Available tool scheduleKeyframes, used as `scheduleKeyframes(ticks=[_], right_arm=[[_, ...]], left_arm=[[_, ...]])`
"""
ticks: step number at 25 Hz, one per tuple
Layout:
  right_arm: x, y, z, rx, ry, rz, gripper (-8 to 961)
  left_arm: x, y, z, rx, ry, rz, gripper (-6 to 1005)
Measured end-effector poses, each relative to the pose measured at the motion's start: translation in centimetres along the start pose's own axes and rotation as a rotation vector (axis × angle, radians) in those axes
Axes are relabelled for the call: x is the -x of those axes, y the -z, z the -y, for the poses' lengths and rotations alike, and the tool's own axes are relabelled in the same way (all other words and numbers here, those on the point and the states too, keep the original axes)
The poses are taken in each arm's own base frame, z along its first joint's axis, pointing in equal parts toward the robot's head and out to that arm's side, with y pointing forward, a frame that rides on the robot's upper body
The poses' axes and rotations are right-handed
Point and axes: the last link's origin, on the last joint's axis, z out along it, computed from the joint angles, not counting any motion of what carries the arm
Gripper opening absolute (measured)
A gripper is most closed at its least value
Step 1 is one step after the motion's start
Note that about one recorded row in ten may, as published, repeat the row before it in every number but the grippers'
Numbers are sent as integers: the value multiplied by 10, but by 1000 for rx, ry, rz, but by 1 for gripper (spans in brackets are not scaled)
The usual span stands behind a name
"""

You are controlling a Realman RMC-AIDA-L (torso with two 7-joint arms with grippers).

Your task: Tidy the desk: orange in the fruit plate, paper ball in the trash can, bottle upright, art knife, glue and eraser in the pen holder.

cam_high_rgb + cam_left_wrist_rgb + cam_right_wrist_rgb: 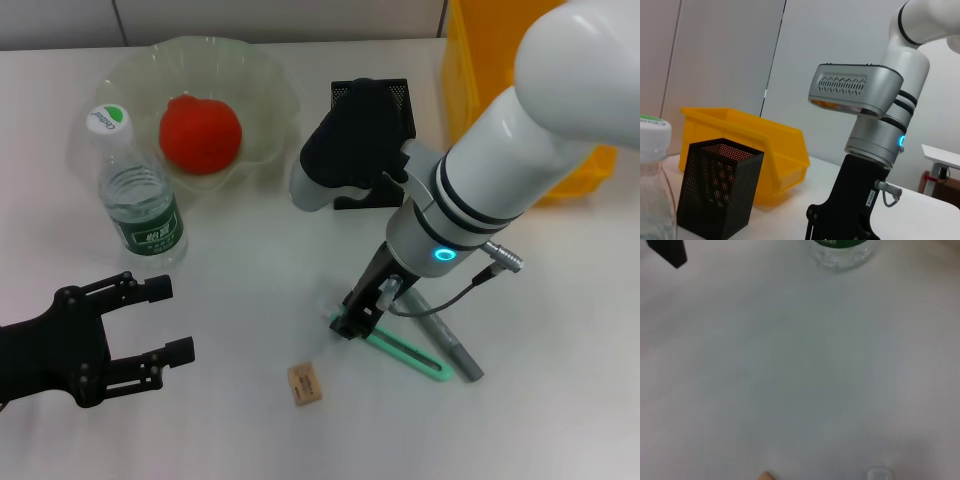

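The right gripper (352, 318) is down at the desk (250, 300), its tips on the far-left end of the green knife (405, 355), which lies flat with a grey glue stick (445, 345) just beside it on the right. I cannot tell from here whether the jaws have closed on the knife or merely straddle it. That is the worry: a thin flat handle pinched at one end could swing or slip out on the lift, and it may nudge the glue stick and send it rolling.

The black pen holder (385, 110) stands at the far side, partly behind the arm; a long knife carried crooked could catch its rim and tip it. The yellow bin (480, 70) sits just to its right.

The eraser (304, 384) lies nearer, left of the knife, untouched. The bottle (135, 190) already stands upright, the orange (200, 133) sits in the plate (270, 75). The left gripper (150, 320) hangs wide open at the near left, holding nothing.
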Motion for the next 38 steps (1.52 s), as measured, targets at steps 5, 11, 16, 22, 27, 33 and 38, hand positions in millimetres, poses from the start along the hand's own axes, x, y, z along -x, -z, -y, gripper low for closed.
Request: scheduleKeyframes(ticks=[5,11,16,22,27,33,38], right_arm=[[2,-1,-1,-4,5,0,294],[3,1,-1,-2,5,9,174],[10,28,7,16,-41,126,173],[-6,97,46,156,-236,574,179],[-43,121,86,258,-320,1051,185],[-65,99,107,77,-245,1375,191],[-60,69,112,-54,-226,1361,197]], left_arm=[[1,1,0,-5,1,1,798],[1,1,0,-8,2,2,798],[0,3,1,-8,0,4,798],[0,3,0,-8,2,1,798],[1,2,1,-13,2,0,798],[-3,-2,3,-2,-3,-2,798],[-4,-4,5,-1,-6,-1,798]])
